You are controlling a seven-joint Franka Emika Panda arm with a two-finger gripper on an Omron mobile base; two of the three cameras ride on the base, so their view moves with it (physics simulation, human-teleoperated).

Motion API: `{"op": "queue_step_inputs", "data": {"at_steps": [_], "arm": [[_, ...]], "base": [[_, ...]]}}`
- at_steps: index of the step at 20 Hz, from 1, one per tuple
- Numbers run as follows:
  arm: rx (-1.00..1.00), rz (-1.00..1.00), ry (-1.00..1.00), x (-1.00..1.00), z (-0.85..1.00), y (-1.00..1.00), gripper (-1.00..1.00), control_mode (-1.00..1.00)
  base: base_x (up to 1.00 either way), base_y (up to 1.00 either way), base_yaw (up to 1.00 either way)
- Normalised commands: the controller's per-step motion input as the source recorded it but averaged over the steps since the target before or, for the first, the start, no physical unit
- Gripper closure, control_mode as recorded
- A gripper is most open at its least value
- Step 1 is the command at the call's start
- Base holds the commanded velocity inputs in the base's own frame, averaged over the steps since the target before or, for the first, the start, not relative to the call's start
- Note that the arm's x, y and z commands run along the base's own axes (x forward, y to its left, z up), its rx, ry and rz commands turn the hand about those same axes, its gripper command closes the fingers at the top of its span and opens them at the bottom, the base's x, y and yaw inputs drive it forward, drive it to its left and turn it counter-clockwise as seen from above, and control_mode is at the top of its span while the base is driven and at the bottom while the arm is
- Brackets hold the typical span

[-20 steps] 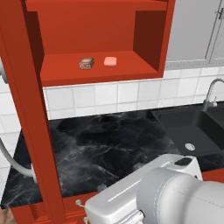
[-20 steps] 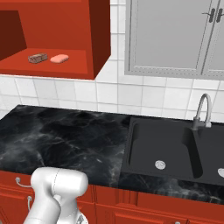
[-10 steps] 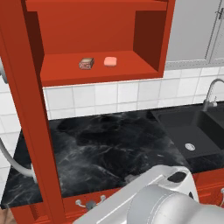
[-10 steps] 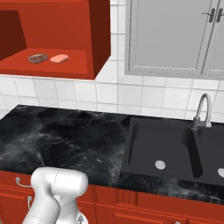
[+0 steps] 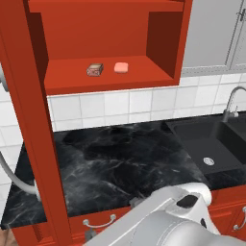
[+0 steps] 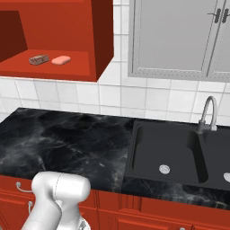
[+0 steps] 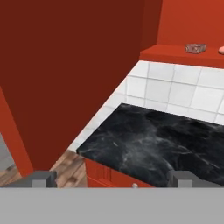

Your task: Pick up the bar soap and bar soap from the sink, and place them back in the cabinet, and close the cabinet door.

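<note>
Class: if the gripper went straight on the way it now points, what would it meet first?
Probably the black marble counter near its left end, just right of the open red cabinet door. Depth is unclear, so this is a judgement.

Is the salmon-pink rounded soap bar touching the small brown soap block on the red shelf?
Apart. The left base view shows bare red shelf between the pink bar and the brown block.

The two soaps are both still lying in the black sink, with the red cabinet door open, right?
Not in the sink: the brown soap and pink soap sit on the red cabinet's shelf, as the left base view shows. The cabinet door is indeed open.
</note>
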Motion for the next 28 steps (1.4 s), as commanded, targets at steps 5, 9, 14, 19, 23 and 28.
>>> {"op": "queue_step_inputs", "data": {"at_steps": [5,9,14,19,23,28], "arm": [[0.01,0.01,0.00,-0.06,0.00,0.17,-1.00,-1.00],[0.00,0.01,0.00,-0.03,0.00,0.17,-1.00,-1.00],[0.01,0.01,0.00,-0.01,0.01,0.14,-1.00,-1.00],[0.01,0.00,0.00,0.00,0.00,0.13,-1.00,-1.00],[0.01,0.00,0.00,-0.02,0.01,0.13,-1.00,-1.00],[0.01,0.00,0.00,-0.07,0.00,0.15,-1.00,-1.00]], "base": [[0.00,0.00,0.00],[0.00,0.00,0.00],[0.00,0.00,0.00],[0.00,0.00,0.00],[0.00,0.00,0.00],[0.00,0.00,0.00]]}}
